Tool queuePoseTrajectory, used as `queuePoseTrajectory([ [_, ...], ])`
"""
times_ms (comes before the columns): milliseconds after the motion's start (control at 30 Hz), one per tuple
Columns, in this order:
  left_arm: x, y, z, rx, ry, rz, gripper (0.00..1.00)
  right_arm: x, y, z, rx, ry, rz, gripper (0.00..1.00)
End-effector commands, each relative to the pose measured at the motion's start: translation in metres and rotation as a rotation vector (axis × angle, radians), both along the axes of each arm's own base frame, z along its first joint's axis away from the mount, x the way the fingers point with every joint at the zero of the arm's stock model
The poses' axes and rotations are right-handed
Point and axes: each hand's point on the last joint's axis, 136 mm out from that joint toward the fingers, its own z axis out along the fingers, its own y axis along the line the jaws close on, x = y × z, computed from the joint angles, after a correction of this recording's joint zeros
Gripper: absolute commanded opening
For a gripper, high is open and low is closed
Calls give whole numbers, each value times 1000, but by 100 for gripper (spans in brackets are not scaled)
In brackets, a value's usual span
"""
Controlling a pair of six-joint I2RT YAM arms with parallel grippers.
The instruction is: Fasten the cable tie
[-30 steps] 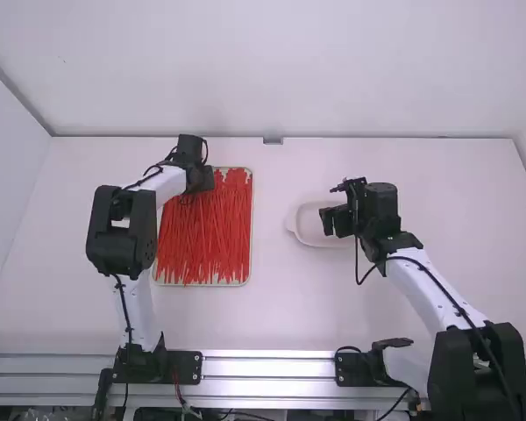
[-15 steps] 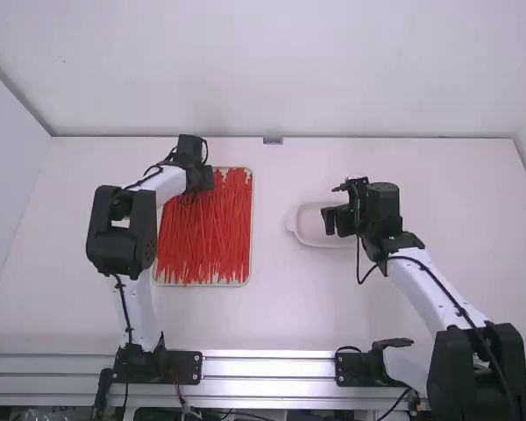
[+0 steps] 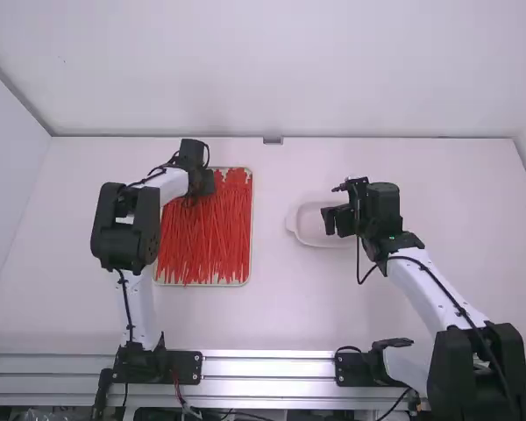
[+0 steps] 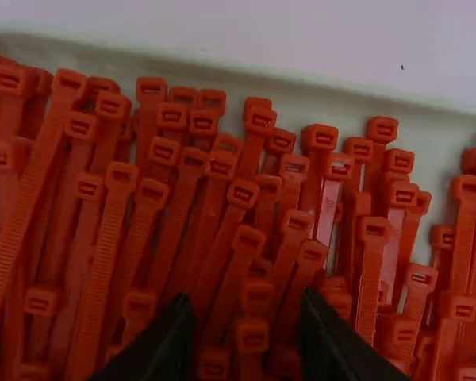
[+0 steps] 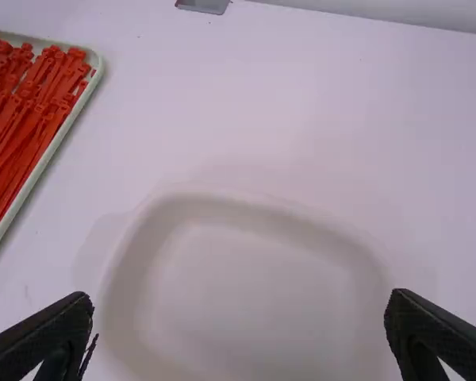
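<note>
Red cable ties (image 3: 206, 232) lie heaped on a tray (image 3: 245, 282), nine o'clock from the dish (image 3: 311, 230). Our left claw (image 4: 246, 349) hovers part-open, empty, over their heads; right claw (image 5: 238, 325) gapes wide, empty. Light, springy, slick: we would pinch one near its head.

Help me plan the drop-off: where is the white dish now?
In the high view the white dish sits right of the middle, beside the cable-tie tray and under the open right gripper.

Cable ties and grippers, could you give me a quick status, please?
Left gripper open, low over cable ties in tray. Right gripper open above white dish. Nothing held, nothing obstructing.
</note>
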Motion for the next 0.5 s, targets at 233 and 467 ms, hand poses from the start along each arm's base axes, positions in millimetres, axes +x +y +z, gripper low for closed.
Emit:
queuePoseTrajectory([
  [233, 0, -2, -3, 4, 1, 4, 26, 8, 2, 13, 7, -28, 6, 98],
  [467, 0, 3, -3, 2, 1, 17, 20, 8, 3, 13, 7, -30, 8, 98],
])
